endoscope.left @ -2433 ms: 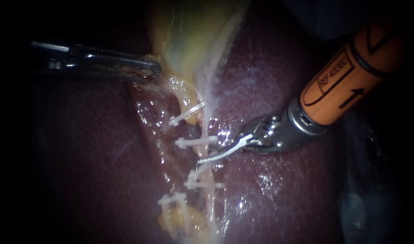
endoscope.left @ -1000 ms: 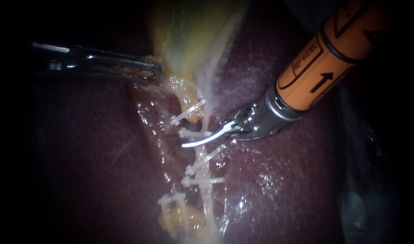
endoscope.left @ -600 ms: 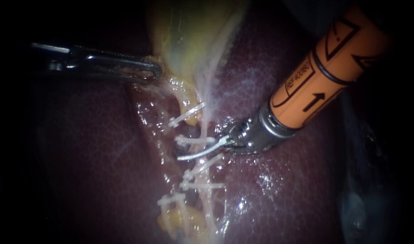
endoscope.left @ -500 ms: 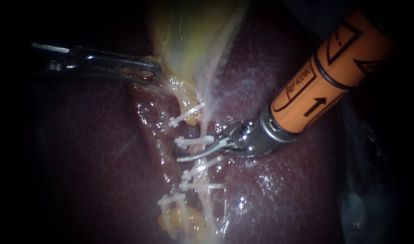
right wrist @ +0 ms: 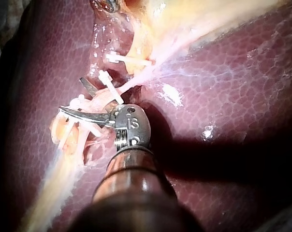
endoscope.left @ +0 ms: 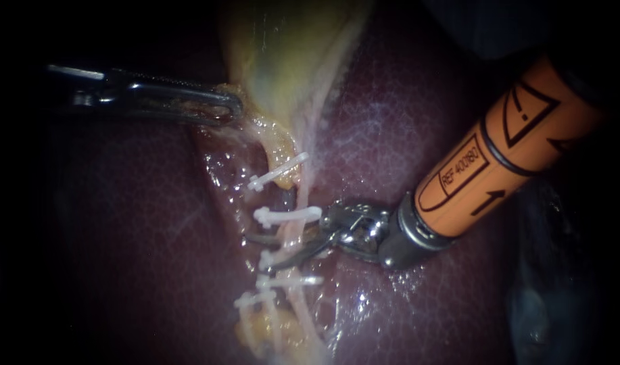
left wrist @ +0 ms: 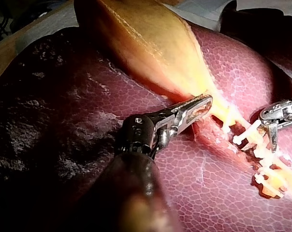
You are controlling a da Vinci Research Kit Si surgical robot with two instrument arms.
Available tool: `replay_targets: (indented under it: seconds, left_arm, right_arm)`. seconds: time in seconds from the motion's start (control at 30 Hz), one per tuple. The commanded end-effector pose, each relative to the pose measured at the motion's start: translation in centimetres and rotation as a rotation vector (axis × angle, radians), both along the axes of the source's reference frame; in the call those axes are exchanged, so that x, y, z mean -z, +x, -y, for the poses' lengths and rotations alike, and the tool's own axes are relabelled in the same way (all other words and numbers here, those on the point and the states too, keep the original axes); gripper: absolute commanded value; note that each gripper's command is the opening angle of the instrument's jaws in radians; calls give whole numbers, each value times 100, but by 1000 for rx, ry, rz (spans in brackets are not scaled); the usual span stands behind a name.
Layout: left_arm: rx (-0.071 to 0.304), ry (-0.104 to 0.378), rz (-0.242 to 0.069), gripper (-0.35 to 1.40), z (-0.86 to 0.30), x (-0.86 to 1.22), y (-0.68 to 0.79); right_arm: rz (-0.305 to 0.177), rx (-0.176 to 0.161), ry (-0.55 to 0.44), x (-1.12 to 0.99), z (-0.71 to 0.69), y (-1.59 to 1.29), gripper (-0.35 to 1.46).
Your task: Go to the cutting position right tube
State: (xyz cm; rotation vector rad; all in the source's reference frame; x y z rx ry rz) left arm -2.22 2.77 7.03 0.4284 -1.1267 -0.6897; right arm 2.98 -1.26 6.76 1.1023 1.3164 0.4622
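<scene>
My right instrument (endoscope.left: 257, 251), on an orange shaft, has its two curved blades open. They straddle the pale clipped tube (endoscope.left: 291, 235), which is the right-hand strand below the gallbladder (endoscope.left: 282, 54). A white clip (endoscope.left: 287, 215) lies just above the blades and other clips (endoscope.left: 289, 280) just below. The right wrist view shows the same blades (right wrist: 76, 99) spread, with the tube (right wrist: 101, 98) between them. My left instrument (endoscope.left: 218, 105) is shut on the gallbladder's edge at upper left, as its own view confirms for the jaws (left wrist: 194, 108).
Dark red liver (endoscope.left: 404, 135) surrounds the tubes on both sides. A further clip (endoscope.left: 277, 172) sits on the yellowish strand higher up, and another clip (endoscope.left: 255, 297) lies lowest by yellow fat. The right instrument's orange shaft (endoscope.left: 506, 155) crosses the right liver lobe.
My right instrument slid its blades leftward and lower, from beside the clips to across the tube between two clips, and the blades have spread apart. The left instrument stayed still.
</scene>
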Motion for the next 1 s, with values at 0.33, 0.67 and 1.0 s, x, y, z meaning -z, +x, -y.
replay_targets:
  seconds: [0.33, 0.67, 1.0]
  left_arm:
    - [-2, 1, 1, -35, 0, -1, -1]
    - [-4, -6, 1, -35, 1, -2, -1]
    - [-2, 6, 3, -35, 1, -2, -1]
  right_arm:
    - [-21, -71, -2, 30, -34, 5, 104]
    - [-22, -75, 1, 39, -33, 6, 115]
    - [-29, -77, 12, 47, -30, 9, 119]
